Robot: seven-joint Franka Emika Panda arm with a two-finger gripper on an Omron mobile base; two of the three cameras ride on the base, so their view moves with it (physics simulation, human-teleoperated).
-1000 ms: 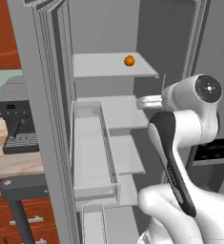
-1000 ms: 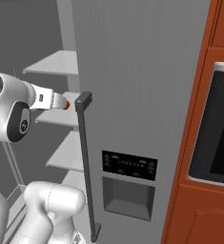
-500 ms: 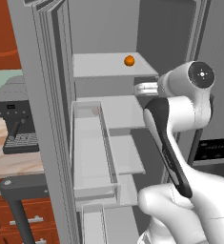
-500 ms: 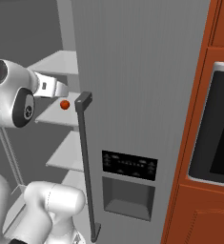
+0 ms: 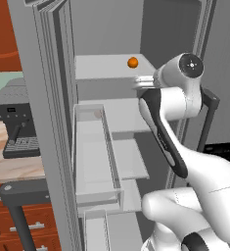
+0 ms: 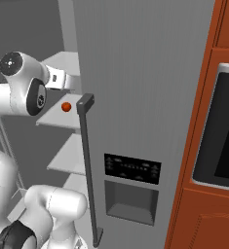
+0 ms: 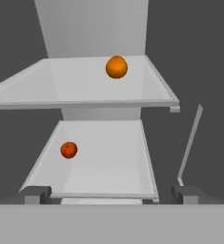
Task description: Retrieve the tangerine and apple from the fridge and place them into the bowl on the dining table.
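In the hand view the gripper (image 7: 111, 194) stands spread wide and empty, its two dark fingertips (image 7: 35, 194) at the lower left and lower right corners, level with the front edge of the lower shelf (image 7: 104, 162). That spread suits a round fruit, and the hand looks straight into the open fridge (image 6: 135, 97) to line up a reach. The apple (image 7: 69, 149) sits left of centre on that lower shelf, near the shelf's left edge and well apart from the fingers. The tangerine (image 7: 116, 67) rests on the upper shelf (image 7: 80, 86), in the upper middle of the frame. From the left base view, the white arm (image 5: 172, 100) bends in at the right of the frame. I judge the tangerine the nearer target.
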